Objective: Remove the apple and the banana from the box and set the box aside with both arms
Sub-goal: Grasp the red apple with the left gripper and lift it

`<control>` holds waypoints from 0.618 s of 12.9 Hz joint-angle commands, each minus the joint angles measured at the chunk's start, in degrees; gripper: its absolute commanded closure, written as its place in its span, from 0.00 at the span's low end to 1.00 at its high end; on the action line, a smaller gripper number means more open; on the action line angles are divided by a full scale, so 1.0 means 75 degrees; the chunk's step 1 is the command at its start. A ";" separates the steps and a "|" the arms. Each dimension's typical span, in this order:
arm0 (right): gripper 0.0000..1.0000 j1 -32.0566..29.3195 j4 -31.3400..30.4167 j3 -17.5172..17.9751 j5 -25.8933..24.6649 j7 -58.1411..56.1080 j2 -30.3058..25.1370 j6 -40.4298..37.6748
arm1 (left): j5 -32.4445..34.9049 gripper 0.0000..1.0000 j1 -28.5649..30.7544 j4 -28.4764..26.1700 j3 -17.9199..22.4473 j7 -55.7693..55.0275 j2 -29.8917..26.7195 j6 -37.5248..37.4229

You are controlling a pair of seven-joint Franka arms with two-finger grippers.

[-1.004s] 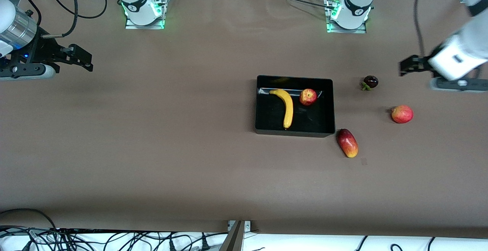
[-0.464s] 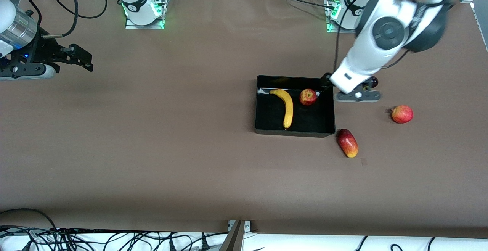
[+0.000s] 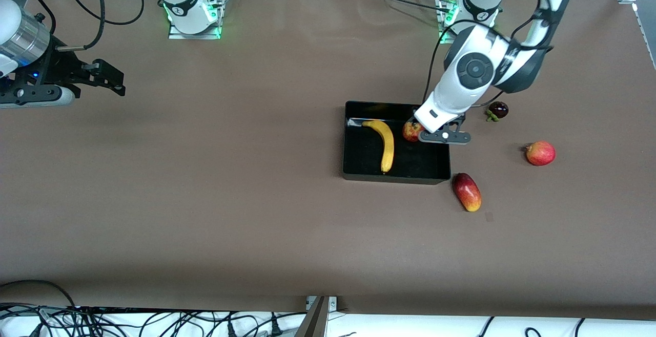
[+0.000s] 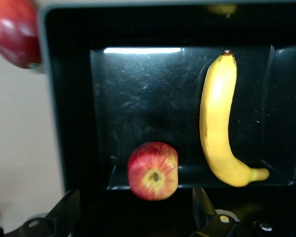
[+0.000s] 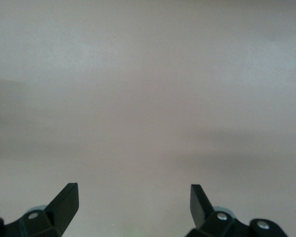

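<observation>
my left gripper [image 4: 133, 217] has just swung in over the box [image 3: 397, 175], fingers spread wide above the apple [image 4: 153, 171], which sits in the box beside the banana [image 3: 385, 145]. i can grab it next. my right gripper [image 3: 110, 78] waits open at its table end.

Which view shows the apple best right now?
Left wrist view: the apple sits unobstructed in the box, stem dimple visible, beside the banana. In the front view the left gripper covers part of it. The right wrist view shows only bare table.
</observation>
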 commanded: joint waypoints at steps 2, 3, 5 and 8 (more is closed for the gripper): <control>0.00 -0.0084 0.0121 0.0093 -0.0039 0.0055 0.0040 -0.0025 | -0.0122 0.00 -0.0202 -0.0409 0.0009 0.0020 0.0396 0.0848; 0.00 -0.0084 0.0121 0.0093 -0.0027 0.0055 0.0040 -0.0037 | -0.0122 0.00 -0.0239 -0.0409 0.0021 0.0020 0.0479 0.0988; 0.00 -0.0084 0.0121 0.0093 -0.0039 0.0055 0.0040 -0.0025 | -0.0110 0.00 -0.0262 -0.0409 0.0021 0.0008 0.0759 0.1176; 0.00 -0.0096 0.0109 0.0093 -0.0027 0.0055 0.0040 -0.0037 | -0.0110 0.00 -0.0286 -0.0421 0.0044 0.0020 0.0924 0.1224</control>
